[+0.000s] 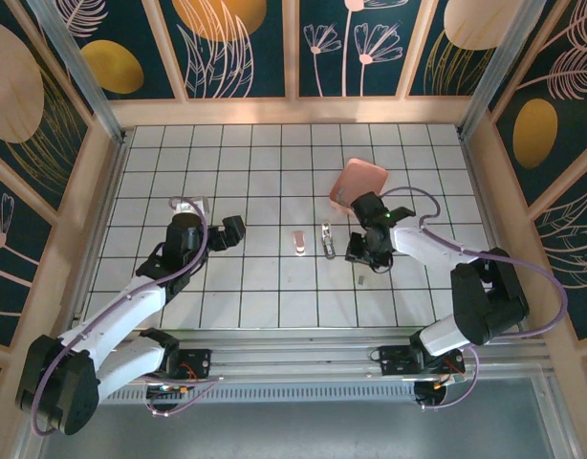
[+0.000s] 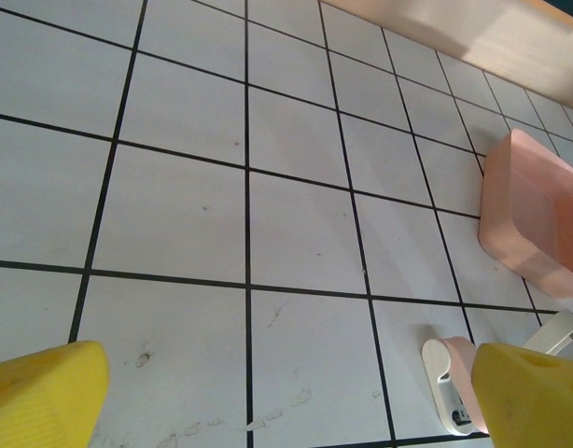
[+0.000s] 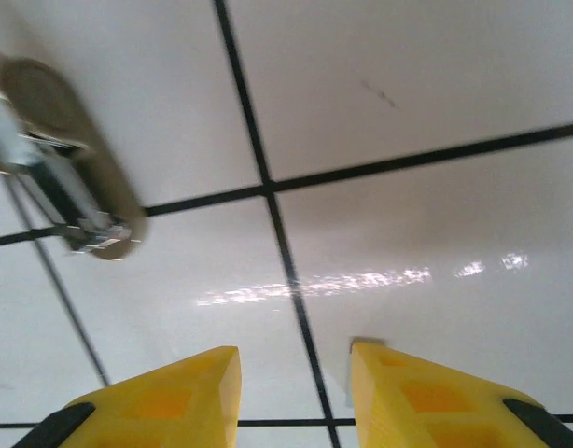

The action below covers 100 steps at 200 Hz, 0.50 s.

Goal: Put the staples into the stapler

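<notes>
Stapler and staples are both found on the white tiled table, toward its right half. Furthest left, the left gripper is held over the tiles with its jaws spread wide and nothing between them. Its yellow fingers are seen at the two lower corners of the left wrist view. The pale pink stapler is laid flat near mid-table, and a narrow silver-and-dark piece is placed just beside it, parallel. The right gripper is held close to the tiles, its fingers parted by a narrow gap with bare tile between them, so nothing is gripped. The small grey strip of staples is seen near it, on the near side, apart from the stapler. A salmon-pink tray is set just behind the right gripper.
</notes>
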### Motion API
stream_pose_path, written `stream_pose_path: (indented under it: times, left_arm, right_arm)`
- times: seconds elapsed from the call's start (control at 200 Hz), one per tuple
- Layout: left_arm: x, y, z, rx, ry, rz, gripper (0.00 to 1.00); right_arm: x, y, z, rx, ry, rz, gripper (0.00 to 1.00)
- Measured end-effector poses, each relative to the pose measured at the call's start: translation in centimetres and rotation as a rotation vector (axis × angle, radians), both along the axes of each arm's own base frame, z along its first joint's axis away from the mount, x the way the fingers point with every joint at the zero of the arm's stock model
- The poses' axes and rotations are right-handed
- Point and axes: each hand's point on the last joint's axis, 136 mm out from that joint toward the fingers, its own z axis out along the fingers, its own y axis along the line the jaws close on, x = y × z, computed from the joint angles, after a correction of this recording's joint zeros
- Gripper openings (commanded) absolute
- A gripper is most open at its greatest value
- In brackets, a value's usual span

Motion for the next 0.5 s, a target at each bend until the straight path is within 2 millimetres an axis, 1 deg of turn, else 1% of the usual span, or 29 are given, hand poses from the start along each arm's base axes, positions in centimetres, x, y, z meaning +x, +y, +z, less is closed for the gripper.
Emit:
stream_pose_path:
  times: [0.045,0.11,0.335,0.501]
  left_arm:
    - [0.0,0.0,-0.1,0.002,0.004,-0.001,0.99]
    - [0.0,0.0,-0.3,0.004,0.009,-0.001,0.99]
    - [0.0,-0.1,-0.7,0.006,0.023,-0.006,0.99]
    - [0.1,-0.2,-1.0,0.010,0.031,-0.008,0.99]
  right_arm:
    - [0.3,0.1,0.5,0.001,0.000,0.004,0.35]
    - [0.2,0.1,0.5,-0.012,0.019,0.017,0.35]
    - [-1.8,-0.9,-2.0,-0.082,0.159,0.058,0.35]
    - [-2.5,-0.9,-2.7,-0.080,0.193,0.063,0.33]
